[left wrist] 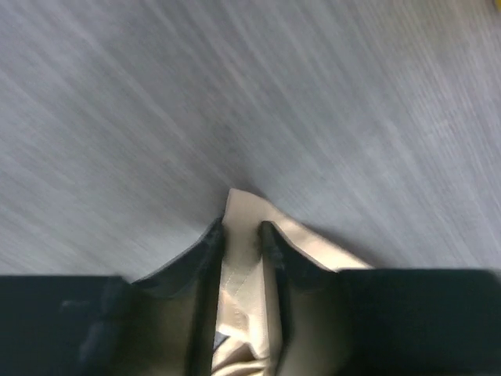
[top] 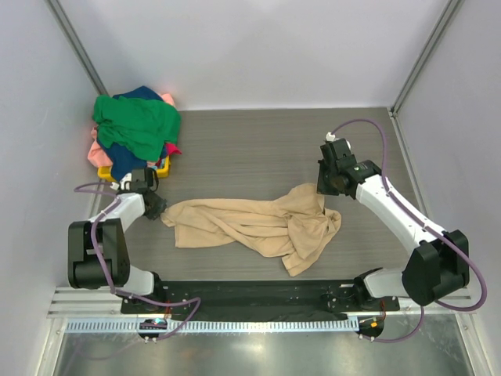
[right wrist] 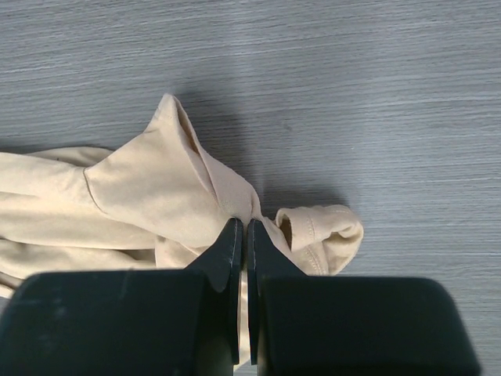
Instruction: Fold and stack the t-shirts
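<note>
The tan t-shirt (top: 250, 223) lies crumpled on the counter (top: 258, 149), stretched between the two arms. The left pincer (left wrist: 241, 231) grips a corner at its left end. The right pincer (right wrist: 241, 229) is pinched tight on a fold at its right end.

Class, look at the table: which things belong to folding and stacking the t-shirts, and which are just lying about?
Part of the job: tan t-shirt, pinched by left claw and right claw; green t-shirt, blue t-shirt, pink t-shirt.
Lying about: yellow basket, partly under the heaped shirts.
</note>
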`<state>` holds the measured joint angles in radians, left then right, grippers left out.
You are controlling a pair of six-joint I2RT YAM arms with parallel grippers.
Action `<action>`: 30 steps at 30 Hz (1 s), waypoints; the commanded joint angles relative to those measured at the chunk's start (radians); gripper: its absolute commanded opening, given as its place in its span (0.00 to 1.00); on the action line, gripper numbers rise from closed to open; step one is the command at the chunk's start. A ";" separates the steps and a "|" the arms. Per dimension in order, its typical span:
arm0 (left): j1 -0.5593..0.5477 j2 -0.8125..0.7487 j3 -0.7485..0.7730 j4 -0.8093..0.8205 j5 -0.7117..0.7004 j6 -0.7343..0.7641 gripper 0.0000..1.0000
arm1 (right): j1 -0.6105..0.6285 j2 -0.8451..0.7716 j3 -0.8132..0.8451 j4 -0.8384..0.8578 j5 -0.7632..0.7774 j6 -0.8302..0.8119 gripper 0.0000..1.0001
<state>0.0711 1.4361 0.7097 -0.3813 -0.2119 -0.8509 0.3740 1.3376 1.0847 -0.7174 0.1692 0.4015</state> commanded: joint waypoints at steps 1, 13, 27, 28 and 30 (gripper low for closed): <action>0.007 0.033 0.017 0.076 0.069 0.016 0.18 | -0.006 -0.005 0.015 0.027 -0.007 0.005 0.01; 0.002 -0.389 0.252 -0.174 0.190 0.073 0.00 | -0.006 -0.205 0.349 -0.116 0.006 -0.035 0.01; 0.001 -0.732 0.919 -0.351 0.288 0.182 0.00 | -0.006 -0.629 0.777 -0.014 -0.188 -0.200 0.01; 0.001 -0.746 0.939 -0.346 0.299 0.185 0.00 | -0.007 -0.643 0.802 -0.011 -0.183 -0.208 0.01; -0.001 -0.766 0.985 -0.346 0.316 0.191 0.00 | -0.007 -0.670 0.874 -0.011 -0.174 -0.225 0.01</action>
<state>0.0723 0.6796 1.6447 -0.7059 0.0448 -0.6979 0.3706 0.6754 1.8885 -0.7650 0.0231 0.2386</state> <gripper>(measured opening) 0.011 0.048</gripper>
